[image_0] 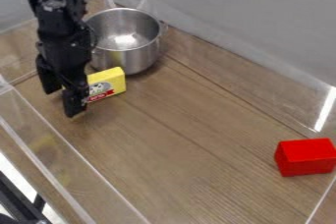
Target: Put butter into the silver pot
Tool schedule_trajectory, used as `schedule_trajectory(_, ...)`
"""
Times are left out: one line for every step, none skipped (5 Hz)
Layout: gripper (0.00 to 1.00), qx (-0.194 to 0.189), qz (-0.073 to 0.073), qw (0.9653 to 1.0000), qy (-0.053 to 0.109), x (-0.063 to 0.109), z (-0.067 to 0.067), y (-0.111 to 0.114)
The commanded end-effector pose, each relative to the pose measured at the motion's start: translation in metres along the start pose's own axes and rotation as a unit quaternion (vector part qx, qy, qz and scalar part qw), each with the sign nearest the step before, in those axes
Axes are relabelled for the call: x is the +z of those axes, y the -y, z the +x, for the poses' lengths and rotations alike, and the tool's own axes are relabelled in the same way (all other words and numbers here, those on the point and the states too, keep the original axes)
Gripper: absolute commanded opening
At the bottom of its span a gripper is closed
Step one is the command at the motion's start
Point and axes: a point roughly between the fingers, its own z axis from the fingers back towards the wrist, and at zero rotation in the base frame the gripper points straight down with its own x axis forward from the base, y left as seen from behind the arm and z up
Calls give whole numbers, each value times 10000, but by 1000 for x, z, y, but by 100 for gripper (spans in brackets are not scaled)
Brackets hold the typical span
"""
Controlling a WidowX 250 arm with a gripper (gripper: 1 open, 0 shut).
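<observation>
Just beside silver pot [128,39], yellow butter [108,84]

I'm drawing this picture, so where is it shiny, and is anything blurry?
In the camera view, the silver pot has bright shiny patches inside, a white glare streak crosses the clear wall at right, and the gripper looks dark and a bit blurry.

A solid bright-red rectangular block [306,157] lies flat on the brown wood-grained counter [184,130], near its right side. Smooth, pale grey walls [250,17] rise behind the counter and meet in a corner at the upper left. A bright white streak of light [325,108] shows at the right, above the red block. Thin pale lines run diagonally across the left part of the counter, and a dark object, too cropped to identify, shows at the lower-left corner [16,206].
</observation>
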Motion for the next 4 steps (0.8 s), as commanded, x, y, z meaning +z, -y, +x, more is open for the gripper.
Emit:
schedule_trajectory(100,128,136,9996,233,11,23,-2)
schedule_trajectory(0,-97,144,9995,272,11,24,-2)
schedule_trajectory(0,-305,159,9989,315,15,25,-2)
schedule_trajectory(0,-491,182,9980,360,20,27,-3)
